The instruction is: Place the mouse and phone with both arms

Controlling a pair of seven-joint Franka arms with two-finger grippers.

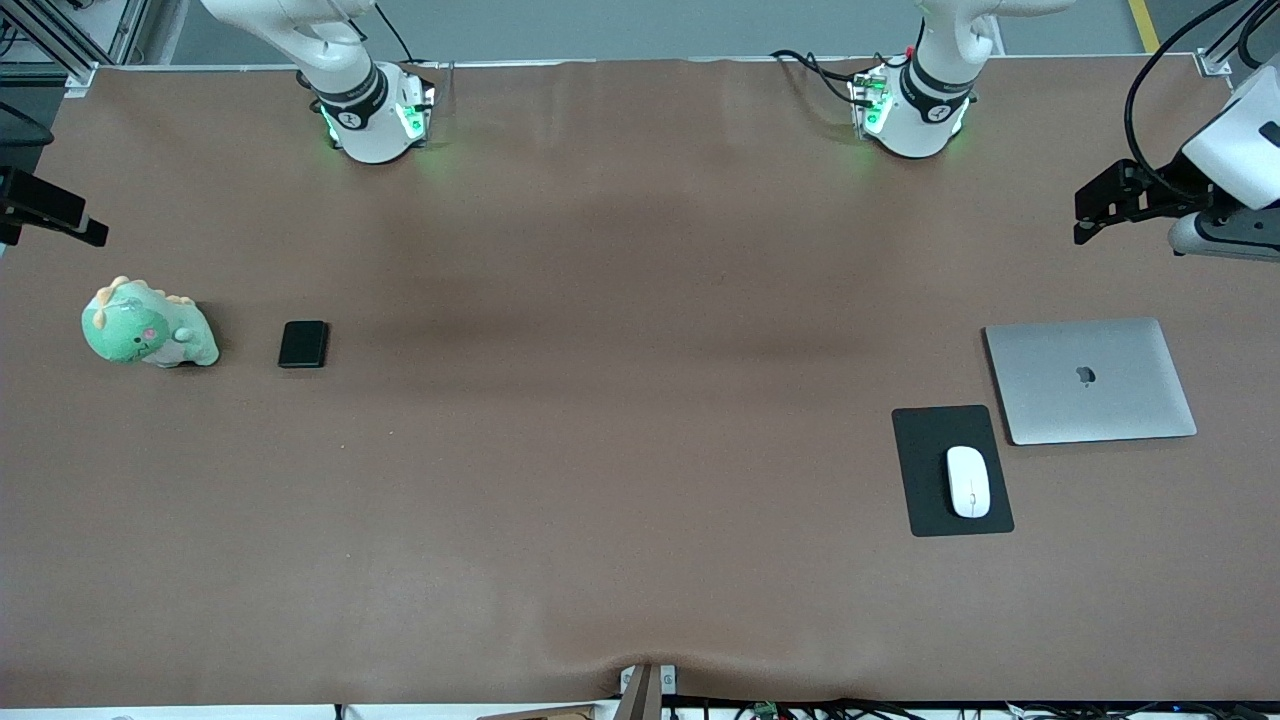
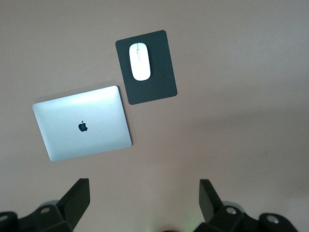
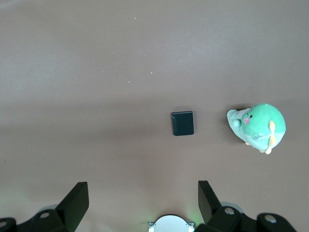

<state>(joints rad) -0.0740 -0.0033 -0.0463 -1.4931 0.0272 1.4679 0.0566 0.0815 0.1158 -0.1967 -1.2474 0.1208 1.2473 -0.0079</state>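
The white mouse (image 1: 968, 481) lies on a black mouse pad (image 1: 930, 440) toward the left arm's end of the table. It also shows in the left wrist view (image 2: 140, 61), on the pad (image 2: 159, 82). The black phone (image 1: 302, 344) lies flat on the table toward the right arm's end and shows in the right wrist view (image 3: 182, 123). My left gripper (image 1: 1100, 210) (image 2: 143, 188) is open and empty, high over the table's edge at its end. My right gripper (image 1: 60, 215) (image 3: 143, 189) is open and empty, high over the table's edge at its end.
A closed silver laptop (image 1: 1090, 380) (image 2: 82, 123) lies beside the mouse pad. A green plush dinosaur (image 1: 148, 327) (image 3: 258, 126) sits beside the phone, closer to the table's end. The brown table cover (image 1: 620, 400) is bare across the middle.
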